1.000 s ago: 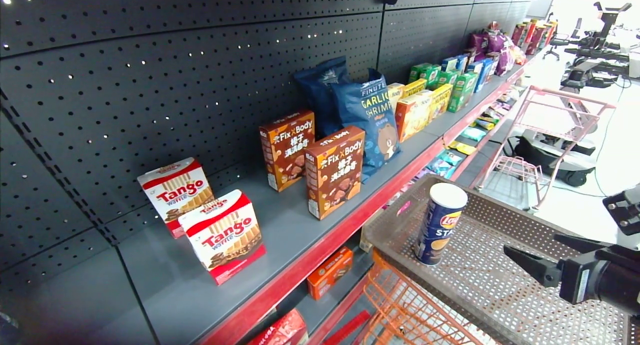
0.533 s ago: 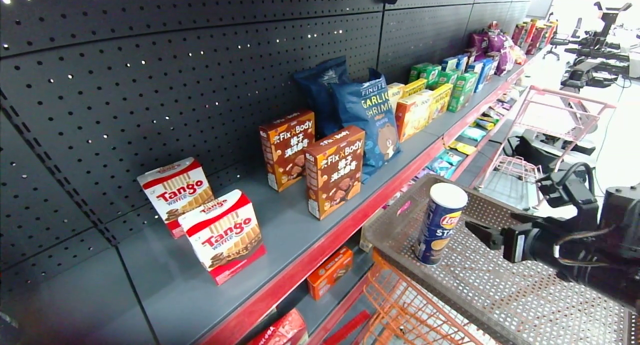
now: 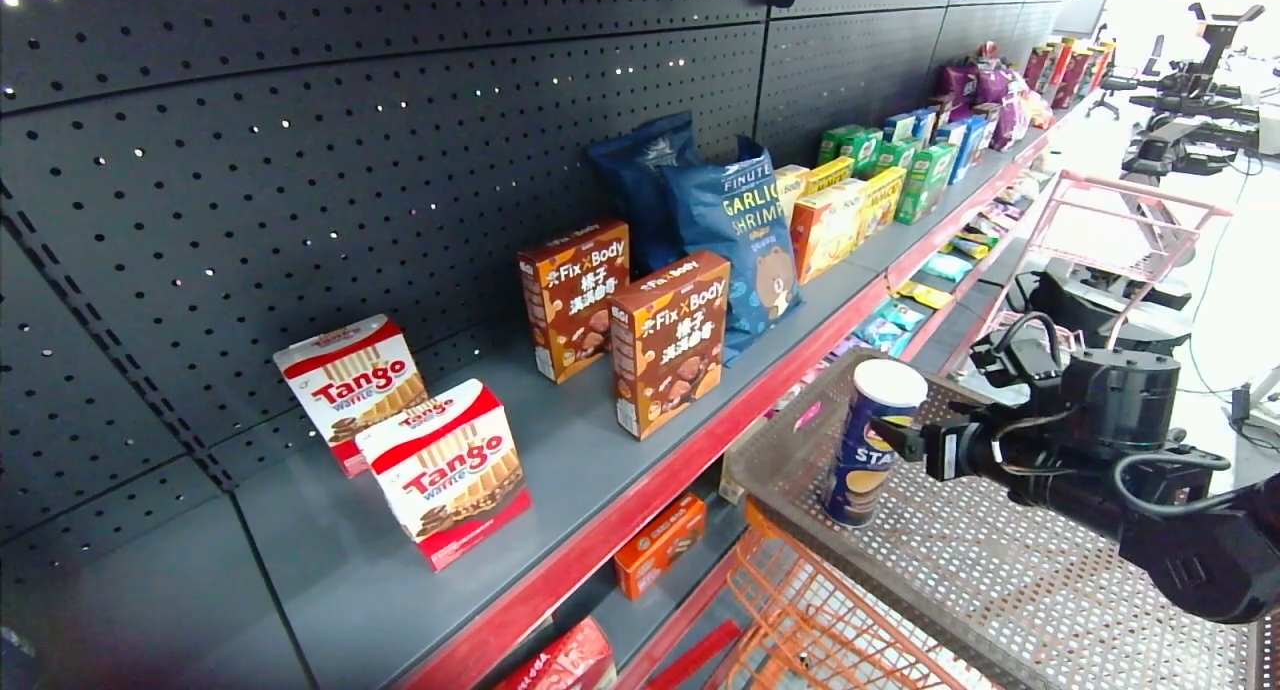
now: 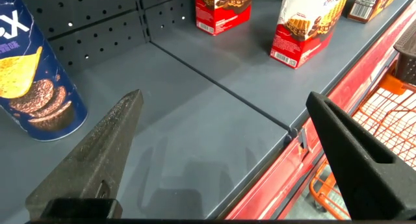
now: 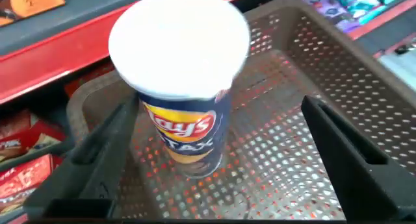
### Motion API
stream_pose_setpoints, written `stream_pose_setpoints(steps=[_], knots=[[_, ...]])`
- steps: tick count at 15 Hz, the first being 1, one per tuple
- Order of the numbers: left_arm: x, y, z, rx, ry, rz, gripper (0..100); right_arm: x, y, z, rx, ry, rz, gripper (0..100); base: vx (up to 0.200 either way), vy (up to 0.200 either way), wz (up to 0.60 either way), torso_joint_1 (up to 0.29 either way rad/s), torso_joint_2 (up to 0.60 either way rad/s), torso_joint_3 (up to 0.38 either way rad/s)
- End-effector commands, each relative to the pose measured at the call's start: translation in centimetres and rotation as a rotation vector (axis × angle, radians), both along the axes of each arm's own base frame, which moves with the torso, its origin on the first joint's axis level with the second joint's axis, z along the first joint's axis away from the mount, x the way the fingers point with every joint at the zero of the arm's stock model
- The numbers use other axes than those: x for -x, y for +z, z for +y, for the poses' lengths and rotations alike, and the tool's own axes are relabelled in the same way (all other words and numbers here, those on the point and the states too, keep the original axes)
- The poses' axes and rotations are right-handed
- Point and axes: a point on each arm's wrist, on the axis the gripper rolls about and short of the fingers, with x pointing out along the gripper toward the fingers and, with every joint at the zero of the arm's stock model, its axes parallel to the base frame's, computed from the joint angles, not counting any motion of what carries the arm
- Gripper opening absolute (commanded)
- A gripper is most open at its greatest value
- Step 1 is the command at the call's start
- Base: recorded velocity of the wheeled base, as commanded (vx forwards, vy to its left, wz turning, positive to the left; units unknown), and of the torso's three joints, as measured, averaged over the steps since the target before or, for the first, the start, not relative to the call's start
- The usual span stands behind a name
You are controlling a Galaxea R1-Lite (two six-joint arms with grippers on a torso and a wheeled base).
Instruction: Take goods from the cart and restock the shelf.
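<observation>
Cart tray: right claw has swung in this last second, spread open astride the chip can, grasp pending; left claw released above the shelf.

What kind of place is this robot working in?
Most likely a shop aisle, perhaps a mock-up one. A long shelf with a pegboard back carries rows of snack boxes and bags, all facing outward, and a pink shopping cart stands farther down the aisle.
</observation>
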Motion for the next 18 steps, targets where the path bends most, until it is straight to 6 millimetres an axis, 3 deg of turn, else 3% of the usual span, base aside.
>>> stream_pose_setpoints(steps=[1,4,9,14,18], knots=[[0.0,0.0,0.0,0.000,0.000,-0.001,100,-0.2,-0.7,0.6,0.005,0.016,0.019,100,0.000,0.000,0.00,0.000,0.00,0.000],[0.0,0.0,0.0,0.000,0.000,-0.001,100,-0.4,-0.8,0.8,0.003,0.023,0.010,100,0.000,0.000,0.00,0.000,0.00,0.000],[0.0,0.0,0.0,0.000,0.000,-0.001,100,-1.4,-3.1,1.7,0.009,0.041,0.044,100,0.000,0.000,0.00,0.000,0.00,0.000],[0.0,0.0,0.0,0.000,0.000,-0.001,100,-4.6,-5.5,2.5,0.001,0.042,0.006,100,0.000,0.000,0.00,0.000,0.00,0.000],[0.0,0.0,0.0,0.000,0.000,-0.001,100,-6.1,-6.3,2.9,-0.001,0.039,-0.003,100,0.000,0.000,0.00,0.000,0.00,0.000]])
